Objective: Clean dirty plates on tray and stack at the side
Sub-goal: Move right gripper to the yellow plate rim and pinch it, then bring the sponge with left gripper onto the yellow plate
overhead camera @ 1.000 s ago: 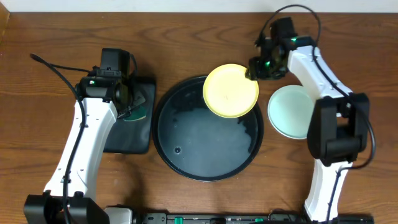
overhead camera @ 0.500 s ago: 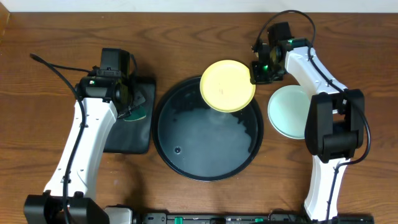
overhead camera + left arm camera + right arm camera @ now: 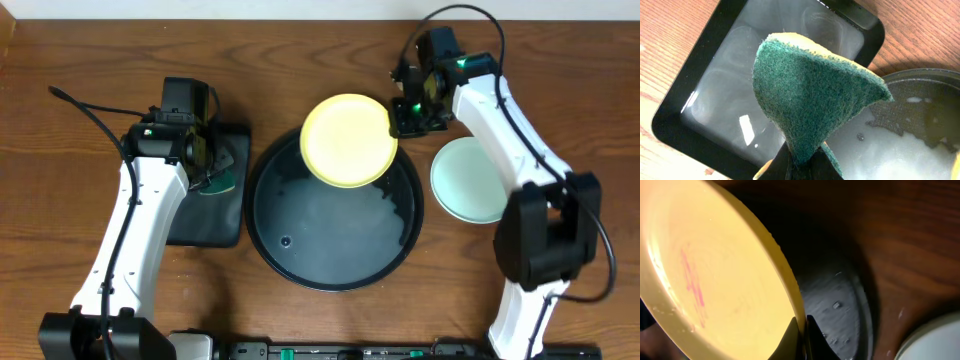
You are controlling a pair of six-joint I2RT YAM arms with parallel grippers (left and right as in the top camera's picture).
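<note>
My right gripper [image 3: 398,112] [image 3: 803,332] is shut on the rim of the pale yellow plate [image 3: 347,140] [image 3: 710,280], holding it lifted over the far side of the round black tray [image 3: 300,268] [image 3: 840,305]. Pink marks streak the plate's face in the right wrist view. A pale mint plate [image 3: 470,180] [image 3: 935,340] rests on the table to the right of the tray. My left gripper [image 3: 207,160] [image 3: 802,165] is shut on a green and yellow sponge [image 3: 810,90], which hangs over the small rectangular black tray [image 3: 215,215] [image 3: 675,127].
The round tray holds a film of soapy water [image 3: 330,215]. The rectangular tray sits directly left of the round one. Bare wooden table [image 3: 60,180] lies to the far left and along the back.
The right gripper closed on the yellow plate's rim and carried it up and to the left, further over the tray. The left arm stayed still.
</note>
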